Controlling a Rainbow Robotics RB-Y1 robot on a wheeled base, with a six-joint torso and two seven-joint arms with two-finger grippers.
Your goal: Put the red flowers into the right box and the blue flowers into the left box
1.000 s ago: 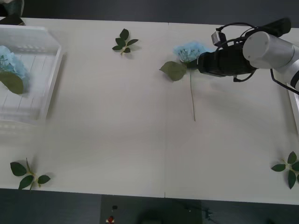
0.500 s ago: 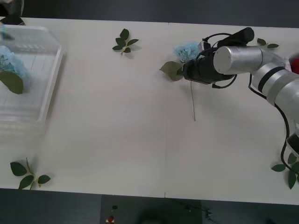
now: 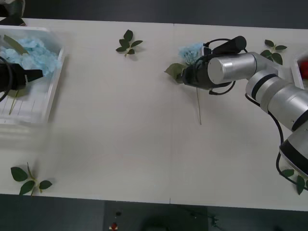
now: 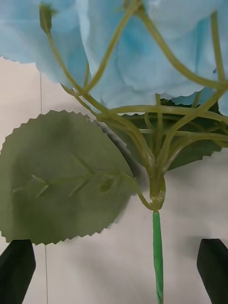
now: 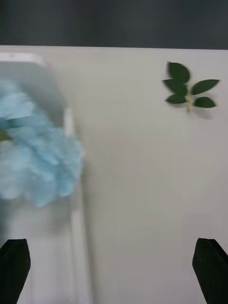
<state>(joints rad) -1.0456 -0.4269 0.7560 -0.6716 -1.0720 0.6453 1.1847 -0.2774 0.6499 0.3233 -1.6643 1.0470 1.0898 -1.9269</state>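
I have the right end effector (image 3: 184, 77) down low over the far middle of the counter (image 3: 120, 125), at the blue flower (image 3: 192, 51) that lies there. Its black fingers (image 4: 213, 268) are spread wide, one on each side of the green stem (image 4: 157, 259), just under the point where the stem branches into the head. They touch nothing. The flower's big leaf (image 4: 57, 178) lies flat on the counter beside the stem, and the pale-blue head (image 4: 142, 52) is just beyond the fingers. From the front I see the stem (image 3: 198, 108) running back toward me on the counter.

My left end effector (image 3: 36, 74) is over the left box (image 3: 53, 91) at the counter's left edge. Its fingers (image 5: 14, 268) are parted and hold nothing. Blue flowers (image 3: 33, 55) lie in that box against its far wall.

A sliver of the right box (image 3: 294, 72) shows at the right edge, with something red (image 3: 303, 67) in it; I cannot make out what.

Loose leaf sprigs lie about: one at the far side (image 3: 127, 42), one near the left front corner (image 3: 28, 179), one behind the right arm (image 3: 272, 50).
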